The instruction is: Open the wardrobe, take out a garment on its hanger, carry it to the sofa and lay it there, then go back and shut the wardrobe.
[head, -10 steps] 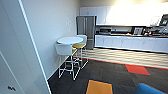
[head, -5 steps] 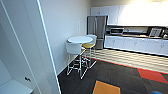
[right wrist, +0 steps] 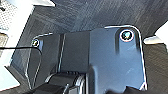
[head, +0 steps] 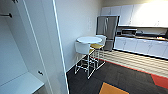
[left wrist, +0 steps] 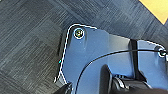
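With the tall white wardrobe [head: 27, 50] standing open close beside the robot, its door edge risks being clipped; neither gripper's finger state can be told.

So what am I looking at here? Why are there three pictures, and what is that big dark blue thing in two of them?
They all come from one robot that rolls around on wheels and has two arms. The big picture is from a camera high up on it, like its eyes. On its left stands an open white wardrobe with a low shelf inside. Further off are a small round table, white chairs, a silver fridge and kitchen cabinets.

The other two pictures come from little cameras on the robot's wrists, looking down. The dark blue thing is a plate that is part of the robot itself, and the right wrist camera sees one too. Under them is the grey carpet. I can't see the jaws well enough to tell if they are open, and nothing shows as held.
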